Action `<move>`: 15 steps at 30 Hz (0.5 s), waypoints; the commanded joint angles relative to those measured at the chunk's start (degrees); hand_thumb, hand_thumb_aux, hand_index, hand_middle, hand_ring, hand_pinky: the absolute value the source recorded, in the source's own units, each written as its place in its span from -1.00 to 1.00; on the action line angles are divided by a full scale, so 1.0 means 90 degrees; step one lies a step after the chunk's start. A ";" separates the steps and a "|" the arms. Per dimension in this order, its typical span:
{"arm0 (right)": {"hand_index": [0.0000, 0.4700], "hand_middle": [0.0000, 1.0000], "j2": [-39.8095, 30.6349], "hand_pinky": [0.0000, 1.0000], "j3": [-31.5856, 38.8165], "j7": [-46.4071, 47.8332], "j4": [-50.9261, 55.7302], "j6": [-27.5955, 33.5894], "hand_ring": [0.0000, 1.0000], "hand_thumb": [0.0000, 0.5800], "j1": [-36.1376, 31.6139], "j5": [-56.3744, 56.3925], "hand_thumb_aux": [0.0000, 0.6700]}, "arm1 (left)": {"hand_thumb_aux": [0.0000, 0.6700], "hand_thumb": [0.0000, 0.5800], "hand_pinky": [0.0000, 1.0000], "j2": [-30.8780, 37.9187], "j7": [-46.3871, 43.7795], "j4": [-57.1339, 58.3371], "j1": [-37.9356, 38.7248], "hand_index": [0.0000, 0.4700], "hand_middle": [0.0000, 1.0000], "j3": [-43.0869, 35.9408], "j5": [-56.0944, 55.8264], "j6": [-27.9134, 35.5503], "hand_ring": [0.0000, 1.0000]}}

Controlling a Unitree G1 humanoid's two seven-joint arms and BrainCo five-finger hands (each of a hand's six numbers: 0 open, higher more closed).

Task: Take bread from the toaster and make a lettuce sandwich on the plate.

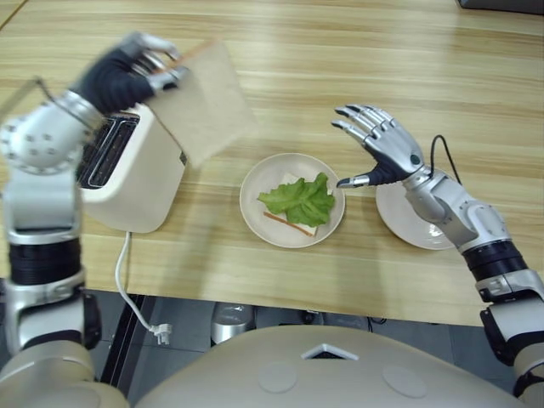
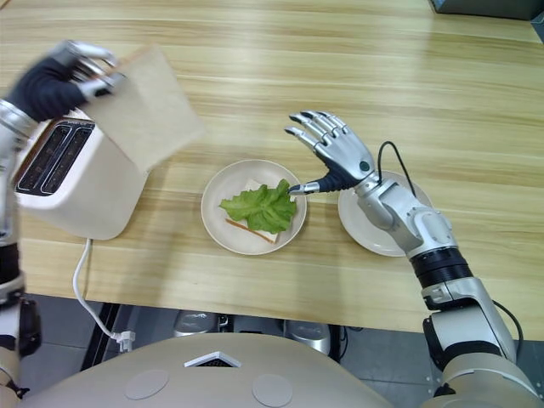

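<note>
Pale wood planking runs across the table [image 1: 357, 51], and everything the job needs sits within reach of the two hands. The left hand [image 1: 127, 72] is raised above the toaster [image 1: 140, 183], fingers clamped on the top edge of a slice of bread [image 1: 208, 102]. The slice hangs down and to the inner side of that hand, tilted, clear of the slots and not yet over the plate [image 1: 252, 200]. Pinching one edge looks deliberate: it leaves the broad face free, so the slice can be laid flat as the lid of the sandwich.

The right hand [image 1: 387, 144] hovers just beside the plate's outer rim, fingers spread apart and holding nothing, palm turned toward the food. It seems parked there to stay out of the way, or to steady things if needed. Below its wrist lies a second plate [image 1: 395, 212], bare where it shows.

On the plate between the hands, a lower slice [image 2: 252, 185] already carries a ruffled green lettuce leaf [image 1: 299, 200] that hides most of it. The held slice is pale and barely browned, with a thin tan crust, square and stiff enough to keep its shape when gripped at one edge. Judging by this, only the top layer remains to be placed.
</note>
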 commanded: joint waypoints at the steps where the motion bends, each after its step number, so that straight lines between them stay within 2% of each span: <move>1: -1.00 -1.00 -0.0166 -1.00 -0.0130 -0.0011 0.0215 -0.0058 -1.00 -1.00 -0.0009 0.0072 -1.00 | 1.00 1.00 1.00 -0.0434 -0.0184 0.0440 0.0014 0.96 1.00 -0.0711 0.0036 -0.0117 1.00; 6: -1.00 -1.00 -0.0294 -1.00 -0.0190 -0.0055 0.0355 -0.0115 -1.00 -1.00 0.0092 0.0102 -1.00 | 1.00 1.00 1.00 -0.1210 -0.0208 0.1549 -0.0191 0.96 1.00 -0.1551 0.0326 -0.0549 1.00; 15: -1.00 -1.00 -0.0247 -1.00 -0.0118 -0.0091 0.0364 -0.0125 -1.00 -1.00 0.0180 0.0038 -1.00 | 1.00 1.00 1.00 -0.2037 0.0020 0.3719 -0.0520 0.96 1.00 -0.1919 0.0684 -0.1533 1.00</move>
